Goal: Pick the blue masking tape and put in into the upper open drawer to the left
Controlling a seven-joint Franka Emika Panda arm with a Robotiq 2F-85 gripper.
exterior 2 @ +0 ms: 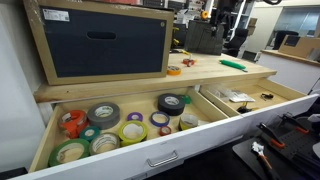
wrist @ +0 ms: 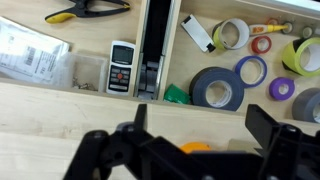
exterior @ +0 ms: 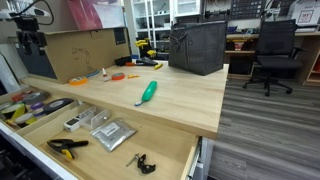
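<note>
Two drawers stand open under the light wood table top (exterior: 180,95). No writing can be read anywhere. A white label (exterior 2: 55,14) sits on a cardboard box with a dark side (exterior 2: 105,42) at the upper left of an exterior view, but its print is too small. The little white remote (wrist: 121,67) in the wrist view has a screen and buttons, with no words to make out. The blue masking tape (exterior: 102,72) is in the drawer with the tape rolls. A tiny pale spot on the table top, left of the middle, may be a small bottle, but it is too small to be sure. It lies near a flat orange tool (exterior: 118,76). The gripper (wrist: 197,125) fills the bottom of the wrist view as a dark blurry shape, and its two fingers stand wide apart. A bit of orange shows low between them, and I cannot tell what it is. The right open drawer (exterior 2: 45,135) in the wrist view holds many tape rolls: a big grey roll (wrist: 217,88), a purple roll (wrist: 251,70) and a yellow-green roll (wrist: 305,55) cut off by the right edge. The left drawer (exterior: 190,150) holds silver packets (exterior: 112,132) and a yellow-black clamp (exterior: 67,146). A green-handled tool (exterior: 147,93) lies in the middle of the table top. A black bag (exterior: 197,45) stands at the back, with an office chair (exterior: 272,50) behind it.
</note>
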